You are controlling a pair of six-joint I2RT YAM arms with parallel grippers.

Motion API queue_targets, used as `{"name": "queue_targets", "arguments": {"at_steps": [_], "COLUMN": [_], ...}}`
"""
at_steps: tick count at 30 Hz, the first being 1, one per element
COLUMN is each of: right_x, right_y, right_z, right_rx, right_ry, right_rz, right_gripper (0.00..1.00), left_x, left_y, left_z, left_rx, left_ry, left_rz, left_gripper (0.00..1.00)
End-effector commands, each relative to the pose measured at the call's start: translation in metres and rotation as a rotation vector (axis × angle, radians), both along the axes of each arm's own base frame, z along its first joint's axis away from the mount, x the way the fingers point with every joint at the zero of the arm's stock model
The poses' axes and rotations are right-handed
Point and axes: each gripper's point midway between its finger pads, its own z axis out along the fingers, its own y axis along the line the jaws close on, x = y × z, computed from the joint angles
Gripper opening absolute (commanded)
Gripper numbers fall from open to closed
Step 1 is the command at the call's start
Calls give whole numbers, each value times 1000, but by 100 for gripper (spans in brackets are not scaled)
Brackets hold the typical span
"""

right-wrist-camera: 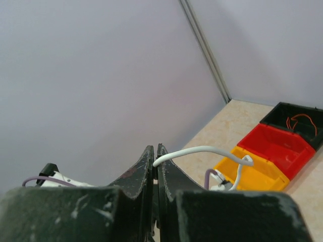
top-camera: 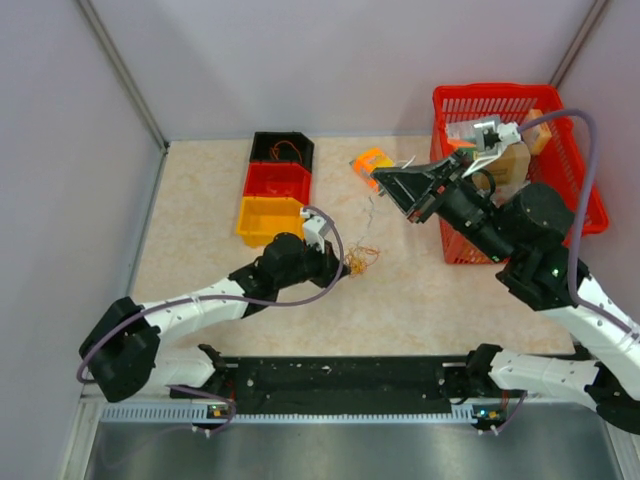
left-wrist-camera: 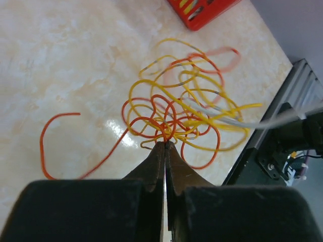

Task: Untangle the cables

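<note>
The cables (left-wrist-camera: 181, 118) are a clump of orange, yellow and reddish wires held above the beige table, also seen in the top view (top-camera: 360, 260). My left gripper (left-wrist-camera: 165, 143) is shut on the clump's near edge, pinning orange and yellow strands at its tips; it also shows in the top view (top-camera: 343, 262). A white wire (right-wrist-camera: 202, 150) runs up from the clump. My right gripper (right-wrist-camera: 155, 149) is shut on that wire's end and is raised above the table, shown in the top view (top-camera: 378, 180). The white wire (top-camera: 368, 215) hangs between the two grippers.
Three bins stand at the back left: black (top-camera: 282, 149), red (top-camera: 277, 180) and yellow (top-camera: 270, 217). A small orange box (top-camera: 371, 162) lies behind the right gripper. A red basket (top-camera: 575, 170) with items stands at the right. Grey walls enclose the table.
</note>
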Motion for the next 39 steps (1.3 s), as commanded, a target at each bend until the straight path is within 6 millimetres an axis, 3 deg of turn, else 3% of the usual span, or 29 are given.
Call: {"name": "queue_targets", "arguments": {"at_steps": [1,6,9,11,13,14,16,18,22,25,26,27,28,31,34,39], "right_x": [-12,-22,-29,-28,-20,-17,-6,4,14,16,16,14,14,8,-4,-27], "right_y": [-27,-66,-83,-83,-75,-70,-56,-40,-20,-10,-7,-6,-4,3,12,28], "right_z": [57,98,113,106,86,75,45,12,-41,-73,-83,-88,-95,-111,-112,-102], "right_rx": [90,111,115,104,75,61,20,-29,-122,-189,-208,-213,-218,-219,-185,-142], "right_ry": [-112,-211,-259,-252,-216,-194,-136,-82,-4,51,70,82,100,161,210,238], "right_rz": [-47,-144,-181,-185,-189,-184,-177,-164,-135,-108,-99,-86,-77,-23,57,214], "right_gripper": [0,0,0,0,0,0,0,0,0,0,0,0,0,0,0,0], "left_x": [5,-2,-8,-11,-14,-15,-17,-21,-29,-40,-45,-50,-55,-59,-57,-69], "left_y": [19,44,51,50,45,43,39,38,43,49,50,51,53,61,68,51], "left_z": [-49,-101,-114,-112,-101,-94,-76,-59,-21,21,33,50,64,105,144,186], "left_rx": [101,198,216,212,184,168,132,101,47,-22,-47,-80,-103,-171,-233,-278], "left_ry": [101,220,255,259,245,237,210,186,107,-18,-55,-106,-146,-245,-345,-489], "left_rz": [129,227,237,214,180,167,142,111,74,19,-4,-31,-51,-40,-13,-161], "left_gripper": [0,0,0,0,0,5,31,50,60,64,72,89,96,99,98,89]}}
